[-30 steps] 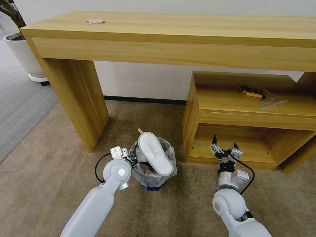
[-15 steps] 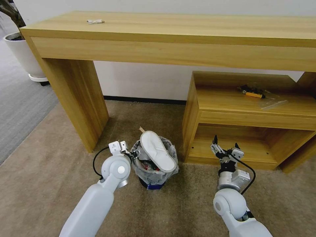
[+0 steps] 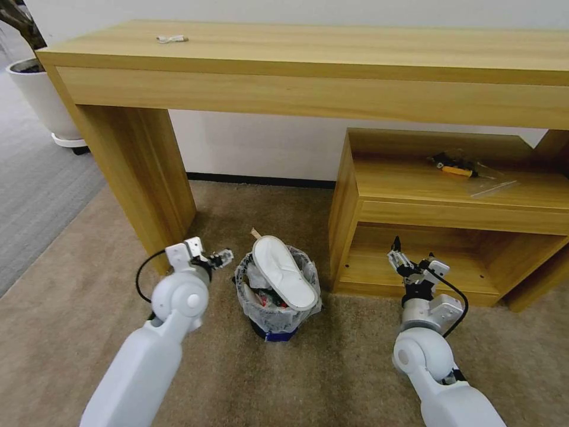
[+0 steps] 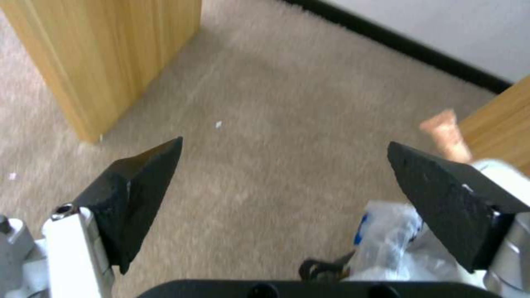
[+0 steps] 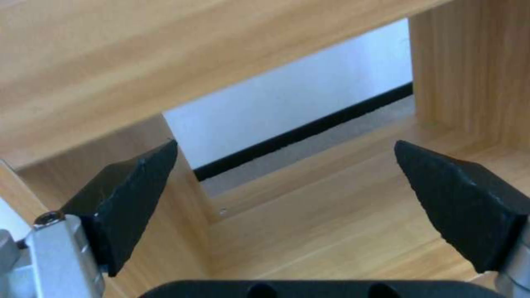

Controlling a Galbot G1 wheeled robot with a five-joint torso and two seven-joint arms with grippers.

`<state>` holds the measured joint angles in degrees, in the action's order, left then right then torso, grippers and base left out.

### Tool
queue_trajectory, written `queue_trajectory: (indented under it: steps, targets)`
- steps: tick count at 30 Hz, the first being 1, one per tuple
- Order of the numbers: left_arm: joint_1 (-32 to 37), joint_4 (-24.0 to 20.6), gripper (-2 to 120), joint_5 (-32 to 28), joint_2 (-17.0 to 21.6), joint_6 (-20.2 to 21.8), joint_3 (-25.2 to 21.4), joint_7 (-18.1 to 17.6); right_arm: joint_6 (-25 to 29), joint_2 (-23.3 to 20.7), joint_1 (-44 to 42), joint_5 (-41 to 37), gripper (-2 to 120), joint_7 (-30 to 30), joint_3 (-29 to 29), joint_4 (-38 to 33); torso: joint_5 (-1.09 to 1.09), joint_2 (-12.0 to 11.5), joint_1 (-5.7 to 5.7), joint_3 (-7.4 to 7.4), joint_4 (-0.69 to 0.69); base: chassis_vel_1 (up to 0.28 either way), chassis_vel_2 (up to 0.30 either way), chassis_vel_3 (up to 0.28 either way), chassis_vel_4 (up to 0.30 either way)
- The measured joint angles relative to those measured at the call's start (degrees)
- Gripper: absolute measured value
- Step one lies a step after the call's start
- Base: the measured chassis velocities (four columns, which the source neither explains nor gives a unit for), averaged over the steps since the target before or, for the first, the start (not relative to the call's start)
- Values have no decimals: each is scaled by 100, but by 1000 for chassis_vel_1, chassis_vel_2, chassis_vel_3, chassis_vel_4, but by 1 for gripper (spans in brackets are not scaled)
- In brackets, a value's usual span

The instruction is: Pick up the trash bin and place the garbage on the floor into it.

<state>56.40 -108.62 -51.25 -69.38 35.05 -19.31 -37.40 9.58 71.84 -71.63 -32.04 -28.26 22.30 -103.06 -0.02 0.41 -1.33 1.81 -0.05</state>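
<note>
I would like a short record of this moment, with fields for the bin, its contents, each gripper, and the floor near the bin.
trash bin: stands upright on the floor, between the desk leg and the low shelf unit; clear bag liner
contents: a white slipper lies on top, sticking out above the rim; a wooden stick shows behind it
left gripper: open, beside the bin, apart from it, holding nothing
right gripper: open, in front of the lower shelf, holding nothing
floor near bin: beige carpet, a few tiny white specks
</note>
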Motion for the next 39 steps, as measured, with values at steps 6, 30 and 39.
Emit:
queue_trajectory:
  steps: [6,30,39]
  targets:
    - [286,-145,98,684,-219,-211,-346,747,273,247,-74,484,100,130,14,337,1,0,0,0,0,0,0,0,0]
    - [1270,-218,99,3097,-1133,-1323,-822,1927,1039,572,-363,1886,100,459,-101,967,1,1,1,0,1,0,0,0,0]
    - [1323,-124,99,3300,-1297,-1439,-910,2133,1181,642,-254,1990,100,607,-324,1246,1,1,1,0,1,0,0,0,0]
